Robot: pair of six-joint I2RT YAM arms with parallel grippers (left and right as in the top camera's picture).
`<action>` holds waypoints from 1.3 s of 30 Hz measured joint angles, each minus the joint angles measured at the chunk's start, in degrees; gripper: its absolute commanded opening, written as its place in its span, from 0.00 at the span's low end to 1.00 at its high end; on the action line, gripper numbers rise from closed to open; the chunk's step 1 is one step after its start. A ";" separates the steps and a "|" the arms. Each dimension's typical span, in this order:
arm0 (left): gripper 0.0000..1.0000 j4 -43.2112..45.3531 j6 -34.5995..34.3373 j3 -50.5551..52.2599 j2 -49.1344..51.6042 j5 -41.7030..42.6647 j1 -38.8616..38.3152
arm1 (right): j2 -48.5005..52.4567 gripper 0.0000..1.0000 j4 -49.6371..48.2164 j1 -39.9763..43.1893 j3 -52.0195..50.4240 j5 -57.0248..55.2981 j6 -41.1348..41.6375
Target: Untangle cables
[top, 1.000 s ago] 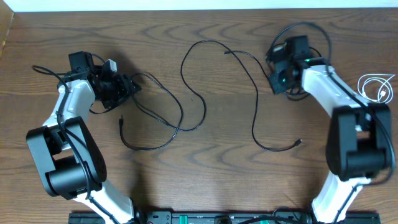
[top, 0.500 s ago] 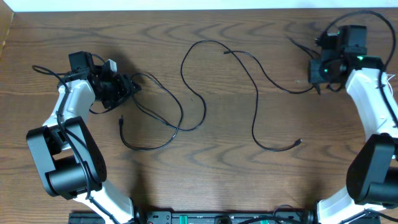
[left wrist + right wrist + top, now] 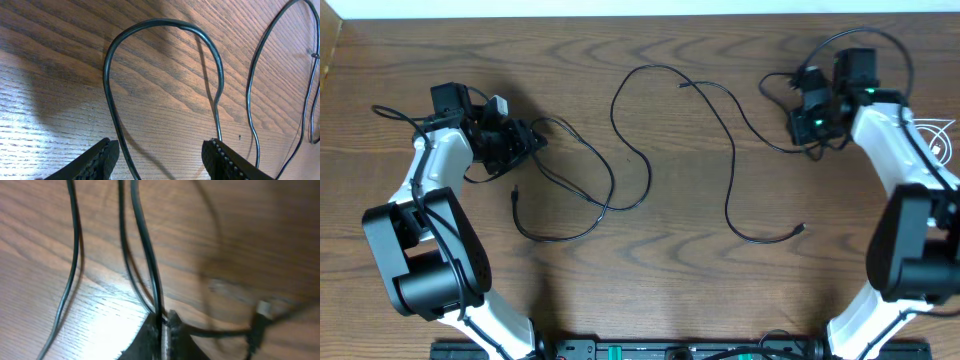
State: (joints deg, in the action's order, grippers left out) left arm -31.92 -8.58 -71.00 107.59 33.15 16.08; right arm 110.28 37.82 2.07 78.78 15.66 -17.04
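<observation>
A long black cable (image 3: 732,160) winds across the middle of the table and ends in a small plug (image 3: 802,230). The same black cable (image 3: 582,150) loops on the left, its other plug (image 3: 514,192) lying free. My left gripper (image 3: 525,140) stands open over a bend of it; the left wrist view shows the black loop (image 3: 165,22) between the spread jaws (image 3: 160,160), touching neither pad. My right gripper (image 3: 800,125), at the far right, is shut on a black strand (image 3: 145,250), which runs into the pinched jaws (image 3: 164,322). The coiled white cable (image 3: 932,138) lies at the right edge.
The right wrist view, which is blurred, shows two more black strands (image 3: 70,265) running beside the held one and a small pale plug (image 3: 262,310) to the right. A light strip (image 3: 620,8) borders the table's far edge.
My right gripper swung out to the right with the black strand, drawing it away from the middle loops, then came partway back left. The left arm and its cable have not moved.
</observation>
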 measured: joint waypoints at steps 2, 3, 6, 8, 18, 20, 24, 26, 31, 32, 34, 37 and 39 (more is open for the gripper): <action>0.59 0.00 0.00 0.00 0.00 0.00 0.00 | 1.64 0.34 -0.59 -0.66 -0.07 0.15 -0.87; 0.59 -0.02 0.00 0.00 0.00 0.00 0.00 | 2.78 0.39 -1.03 -0.94 -0.09 0.24 -1.27; 0.59 0.00 0.02 0.00 0.00 0.00 0.00 | 4.50 0.43 -1.53 -1.03 -0.09 0.24 -1.88; 0.59 0.00 0.00 0.00 0.00 0.00 0.00 | 5.97 0.47 -1.53 -1.03 -0.11 0.22 -2.34; 0.59 0.02 0.00 0.00 0.00 0.00 0.00 | 8.31 0.01 -1.57 -0.98 0.11 0.39 -4.37; 0.59 0.00 0.00 0.00 0.00 0.00 0.00 | 8.39 0.01 -1.22 -0.98 0.17 -1.27 -4.22; 0.59 0.00 0.00 0.00 0.00 0.00 0.00 | 8.37 0.01 -0.37 -1.09 0.72 -7.32 -2.84; 0.59 0.00 0.02 0.00 0.00 0.00 0.00 | 8.37 0.01 -0.31 -0.87 0.96 -10.69 -1.09; 0.59 0.00 0.00 0.00 0.00 0.00 0.00 | 8.37 0.01 -0.35 2.16 1.11 -15.93 5.66; 0.59 0.00 0.00 0.00 0.00 0.00 0.00 | 8.37 0.01 -0.33 3.13 1.11 -16.52 7.15; 0.59 0.00 0.02 0.00 0.00 0.00 0.00 | 8.37 0.01 -0.24 5.42 1.16 -17.51 10.01; 0.59 0.00 0.00 0.00 0.00 0.00 0.00 | 8.37 0.01 0.87 9.42 1.25 -18.62 13.62; 0.59 0.00 0.00 0.00 0.00 0.00 0.00 | 8.37 0.01 1.73 11.98 1.33 -18.99 15.19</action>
State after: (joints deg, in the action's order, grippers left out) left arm -31.92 -8.58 -71.00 107.59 33.15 16.08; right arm 118.65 39.55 14.04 80.12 -3.33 -1.85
